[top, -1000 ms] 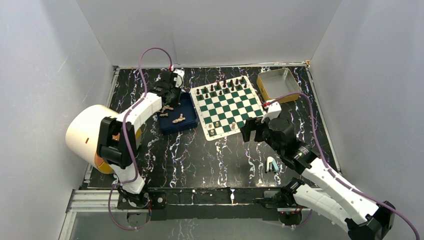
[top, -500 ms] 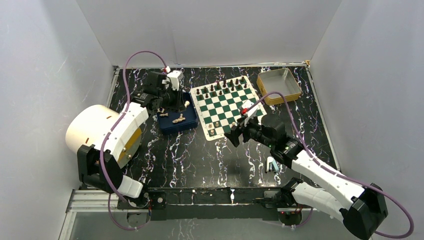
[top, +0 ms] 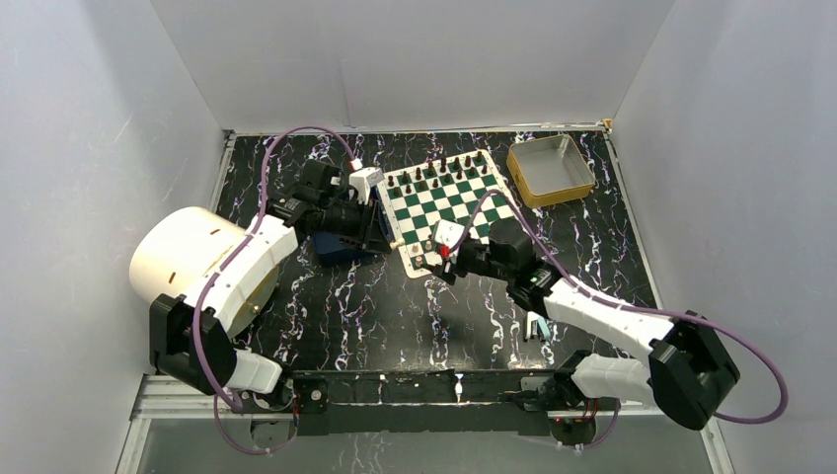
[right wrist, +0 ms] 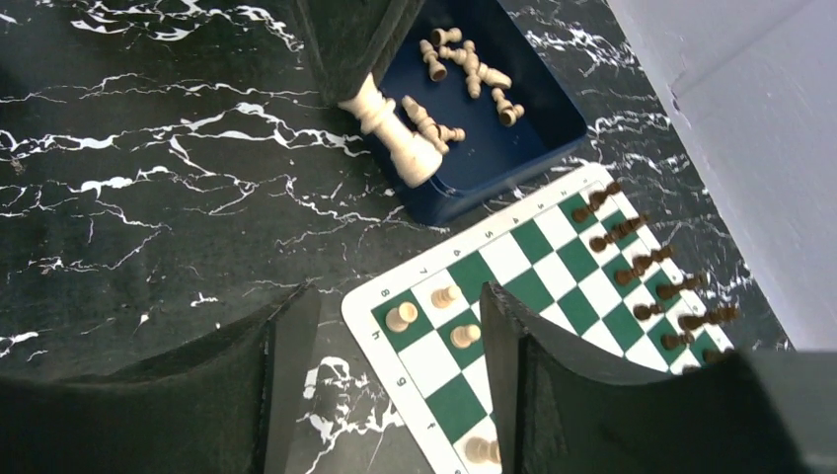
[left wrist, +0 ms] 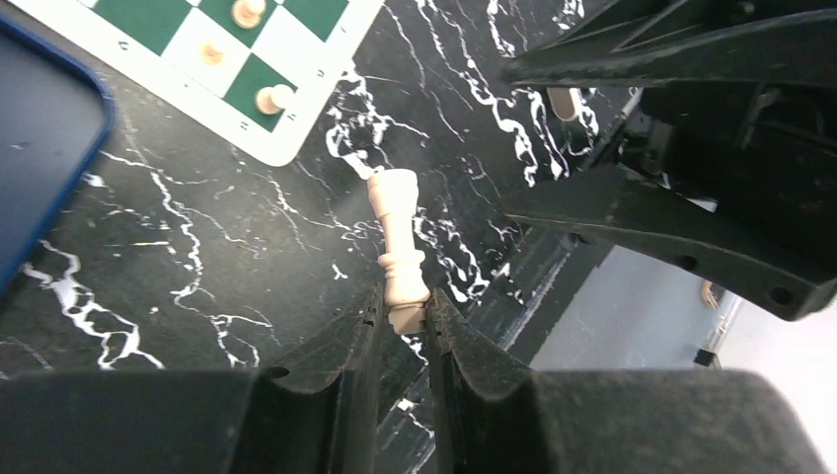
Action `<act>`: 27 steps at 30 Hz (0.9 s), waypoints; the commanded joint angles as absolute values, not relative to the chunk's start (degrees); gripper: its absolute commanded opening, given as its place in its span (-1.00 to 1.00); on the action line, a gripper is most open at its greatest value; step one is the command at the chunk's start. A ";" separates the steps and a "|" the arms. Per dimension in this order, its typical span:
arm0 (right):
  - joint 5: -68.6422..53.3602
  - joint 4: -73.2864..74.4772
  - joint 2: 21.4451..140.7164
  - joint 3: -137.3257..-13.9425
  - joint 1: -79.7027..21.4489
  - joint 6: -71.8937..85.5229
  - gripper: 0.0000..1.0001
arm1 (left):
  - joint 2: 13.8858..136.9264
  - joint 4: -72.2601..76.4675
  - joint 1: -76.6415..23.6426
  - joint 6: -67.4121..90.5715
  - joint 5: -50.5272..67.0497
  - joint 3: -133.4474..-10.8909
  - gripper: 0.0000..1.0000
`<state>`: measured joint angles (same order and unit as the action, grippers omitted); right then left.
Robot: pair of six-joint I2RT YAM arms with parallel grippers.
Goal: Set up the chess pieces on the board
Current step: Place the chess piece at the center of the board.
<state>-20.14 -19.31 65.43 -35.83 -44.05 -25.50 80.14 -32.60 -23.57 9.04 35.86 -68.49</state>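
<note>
Clamping my left gripper on the crown of a tall cream chess piece, I am holding it pinched firmly between both fingers, with its body sticking out ahead of them and its foot pointing away from me. It is hanging in the air over the black marbled table, close to the near-left corner of the board and touching neither. My right gripper is hovering low above that same corner, its jaws spread wide and gripping nothing. Between its fingers I am seeing three small cream pieces standing upright on the corner squares, each on its own square. Farther off, the dark pieces are standing in two rows along the opposite side of the board. A blue tray is sitting just beside the board's left edge, and several loose cream figures are lying on their sides inside it, bunched toward one end
</note>
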 commanded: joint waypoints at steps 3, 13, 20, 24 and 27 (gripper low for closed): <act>-21.66 -25.62 70.26 -42.07 -47.33 -32.49 0.26 | 77.60 -34.83 -25.09 9.41 41.10 -67.27 -1.00; -18.76 -25.81 76.24 -44.35 -52.72 -38.82 0.03 | 78.14 -35.95 -25.84 9.56 42.14 -67.60 -1.00; -15.81 -28.38 78.75 -44.54 -54.05 -32.45 -0.39 | 77.49 -34.74 -25.93 10.25 40.77 -67.42 -1.00; -14.54 -33.40 79.09 -41.91 -54.26 -25.68 -0.54 | 75.99 -30.90 -26.29 11.17 37.47 -65.72 -1.00; -14.11 -36.94 79.12 -39.93 -54.31 -21.38 -0.59 | 74.85 -28.41 -27.05 11.32 33.21 -64.29 -1.00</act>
<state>-15.09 -27.29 79.26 -41.19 -53.69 -29.06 78.37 -32.58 -25.87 10.76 37.26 -65.71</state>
